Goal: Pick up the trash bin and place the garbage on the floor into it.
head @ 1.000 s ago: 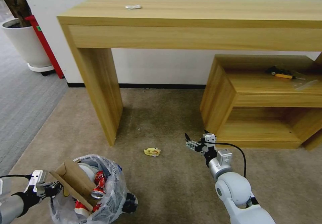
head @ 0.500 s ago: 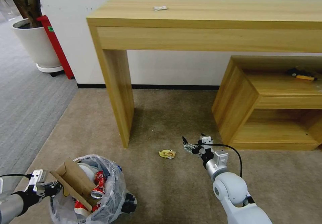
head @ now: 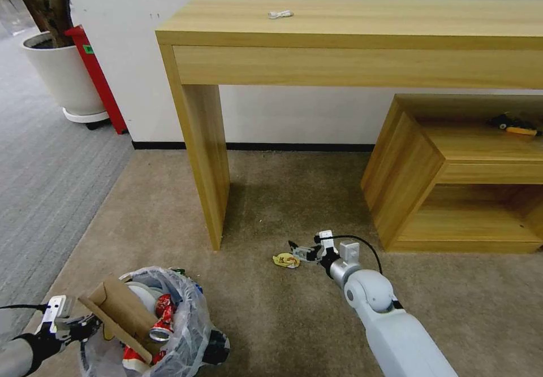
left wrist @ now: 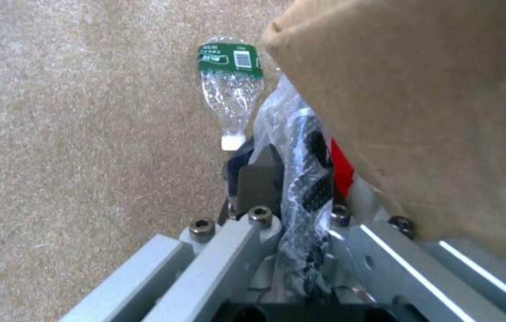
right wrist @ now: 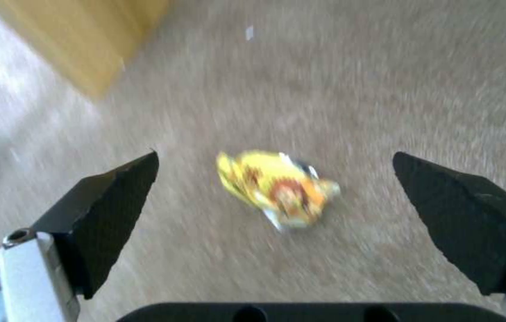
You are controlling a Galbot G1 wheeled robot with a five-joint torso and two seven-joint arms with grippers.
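Bin held low on the left, right arm lined up on a wrapper.

The left gripper (head: 85, 326) had its fingers clamped on the bin (head: 186, 332) rim and crinkly liner, keeping it, stuffed with cardboard (head: 121, 315) and red cans, ready beside the litter. The right gripper (head: 295, 251) hung with fingers spread wide, bracketing a crumpled yellow wrapper (right wrist: 277, 188) on the beige short-pile floor (head: 271, 320), apparently for a pinch.

Left end effector (head: 85, 325) tips hidden behind cardboard (head: 121, 315), yellow wrapper (right wrist: 277, 188) blurred, perhaps a snack packet
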